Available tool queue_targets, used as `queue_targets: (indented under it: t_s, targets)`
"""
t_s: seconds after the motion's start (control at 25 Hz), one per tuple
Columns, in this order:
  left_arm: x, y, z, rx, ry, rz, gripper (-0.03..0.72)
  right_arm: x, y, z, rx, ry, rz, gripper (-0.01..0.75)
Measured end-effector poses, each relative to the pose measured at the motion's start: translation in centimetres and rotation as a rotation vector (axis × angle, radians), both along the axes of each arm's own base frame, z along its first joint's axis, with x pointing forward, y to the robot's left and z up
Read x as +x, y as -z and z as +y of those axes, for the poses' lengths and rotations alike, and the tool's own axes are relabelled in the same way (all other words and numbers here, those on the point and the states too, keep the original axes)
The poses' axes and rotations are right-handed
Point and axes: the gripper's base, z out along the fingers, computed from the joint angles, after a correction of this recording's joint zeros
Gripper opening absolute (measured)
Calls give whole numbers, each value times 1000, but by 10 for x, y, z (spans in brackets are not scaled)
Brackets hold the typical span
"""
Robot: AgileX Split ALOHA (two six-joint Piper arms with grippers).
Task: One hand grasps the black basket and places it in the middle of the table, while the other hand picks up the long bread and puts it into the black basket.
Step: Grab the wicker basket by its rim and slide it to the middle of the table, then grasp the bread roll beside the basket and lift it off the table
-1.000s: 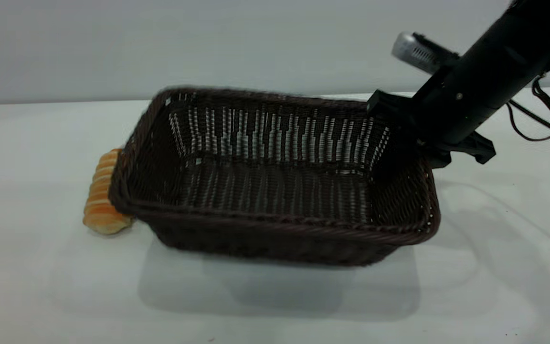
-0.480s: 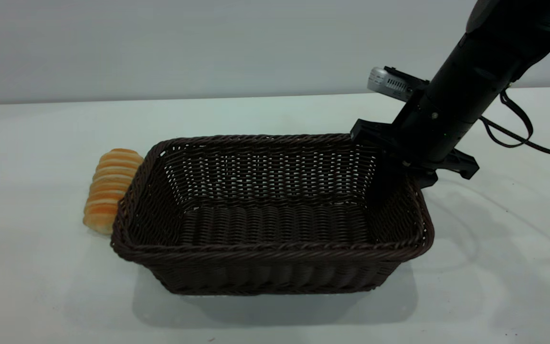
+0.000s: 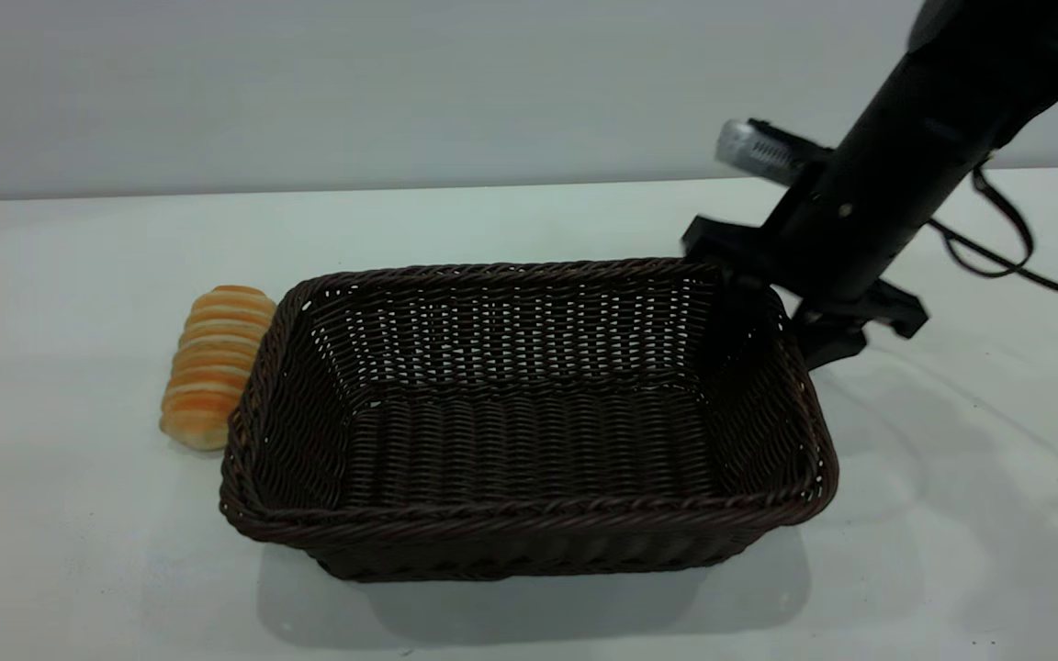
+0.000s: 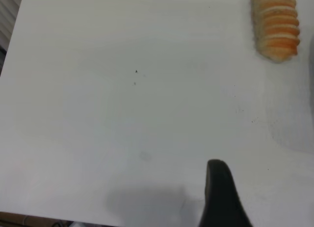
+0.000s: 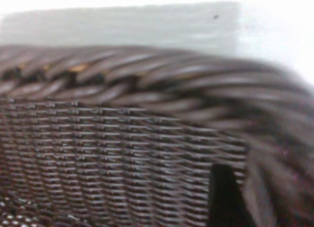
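Observation:
The black basket stands flat on the white table, near its middle. The long bread lies on the table against the basket's left end, and also shows in the left wrist view. My right gripper, with the silver-grey part above it, is at the basket's far right corner. It is open and straddles the rim: one finger is outside and apart from the weave, the other finger is inside. My left gripper hovers over bare table, away from the bread.
The basket's rim and inner weave fill the right wrist view. The right arm's cable loops behind it. A few dark specks mark the tabletop.
The basket came down from a lifted tilt and now rests flat on the table. My right gripper has let go of the rim and moved down slightly. The bread has not moved.

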Motion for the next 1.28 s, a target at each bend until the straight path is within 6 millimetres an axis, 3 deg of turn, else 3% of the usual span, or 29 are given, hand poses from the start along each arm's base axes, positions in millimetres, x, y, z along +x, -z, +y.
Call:
queue_targets:
  t_s: [0.24, 0.48, 0.6, 0.76, 0.92, 1.04, 1.28]
  targets:
    - [0, 0, 0, -5, 1, 2, 495, 9, -48, -47, 71, 43, 7, 498]
    - [0, 1, -2, -26, 3, 5, 495, 3, -103, -88, 123, -40, -14, 498]
    - [1, 3, -3, -35, 12, 36, 495, -7, -118, -107, 62, -89, -11, 491]
    - [12, 10, -9, -63, 73, 122, 495, -23, -138, -127, -150, -146, 22, 460]
    - [32, 9, -14, -78, 132, 195, 495, -39, -170, -140, -308, -113, 7, 439]
    - [53, 4, -14, -74, 142, 235, 495, -57, -198, -140, -328, -75, -53, 437]
    - [119, 13, -17, -54, 211, 350, 495, -116, -245, -132, -308, -54, -167, 436]
